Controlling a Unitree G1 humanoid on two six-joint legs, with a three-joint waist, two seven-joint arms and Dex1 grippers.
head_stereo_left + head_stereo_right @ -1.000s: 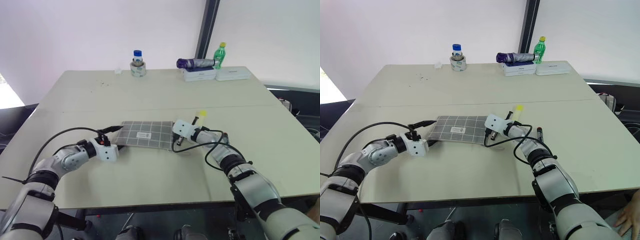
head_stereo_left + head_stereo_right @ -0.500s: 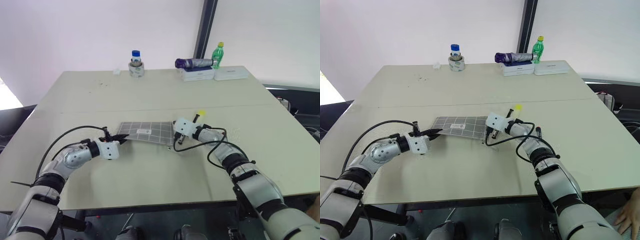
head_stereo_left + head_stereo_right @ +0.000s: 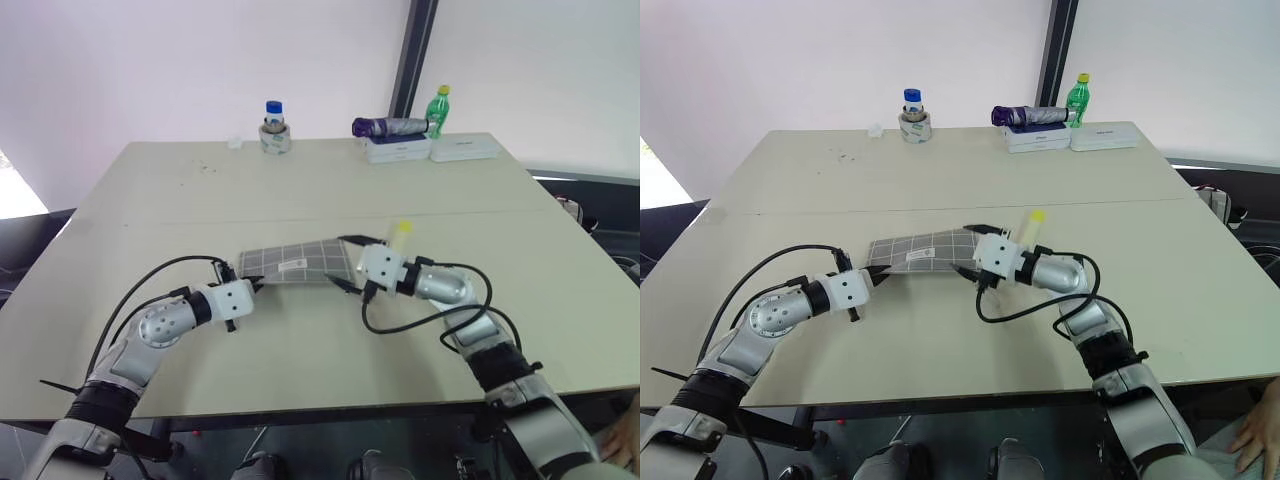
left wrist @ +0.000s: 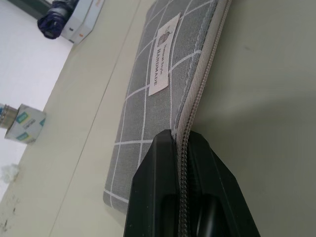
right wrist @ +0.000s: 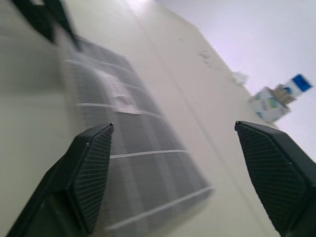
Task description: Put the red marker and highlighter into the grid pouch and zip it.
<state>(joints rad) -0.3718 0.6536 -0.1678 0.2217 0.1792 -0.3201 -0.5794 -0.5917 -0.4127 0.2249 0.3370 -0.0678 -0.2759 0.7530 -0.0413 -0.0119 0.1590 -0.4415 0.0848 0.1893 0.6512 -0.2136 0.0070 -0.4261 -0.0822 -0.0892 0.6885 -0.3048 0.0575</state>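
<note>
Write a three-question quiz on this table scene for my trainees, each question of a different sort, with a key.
1. True or false: the left tool is shut on the zipper edge of the grid pouch.
2. Are the right tool's fingers A) wide apart or B) pinched shut?
3. What colour is the cap of the highlighter lying behind the right arm?

Key: 1. True. 2. A. 3. Yellow.
</note>
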